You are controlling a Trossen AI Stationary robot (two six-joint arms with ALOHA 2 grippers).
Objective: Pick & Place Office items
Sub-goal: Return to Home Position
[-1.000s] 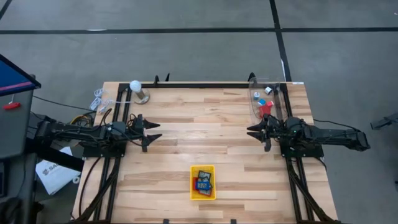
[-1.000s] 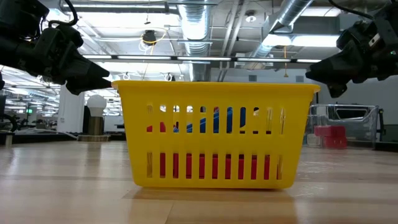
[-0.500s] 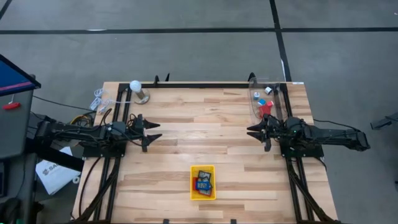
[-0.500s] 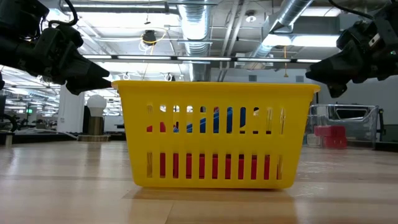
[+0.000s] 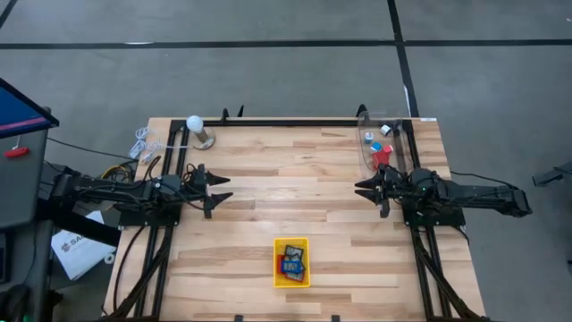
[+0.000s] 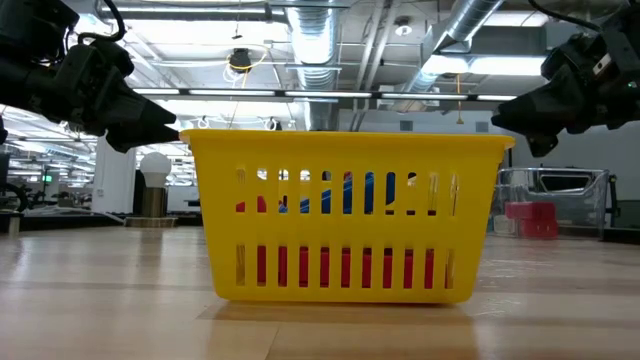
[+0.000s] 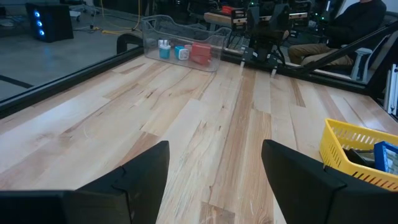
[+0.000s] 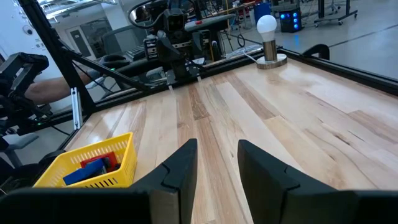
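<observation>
A yellow tray stands near the table's front edge, mid-table, with blue and red office items lying in it. More office items, red, blue and white, lie in a clear bin at the far right corner. My left gripper hovers open over the left side of the table, pointing toward the right. Facing it over the right side, just in front of the clear bin, my right gripper hovers with a narrow gap between its fingers. Nothing is between either pair of fingers.
A white ball on a metal stand sits at the far left corner, with cables beside it at the table's left edge. Black rails run along the far and side edges. Bare wood lies between the grippers. A seated person shows beyond the right arm.
</observation>
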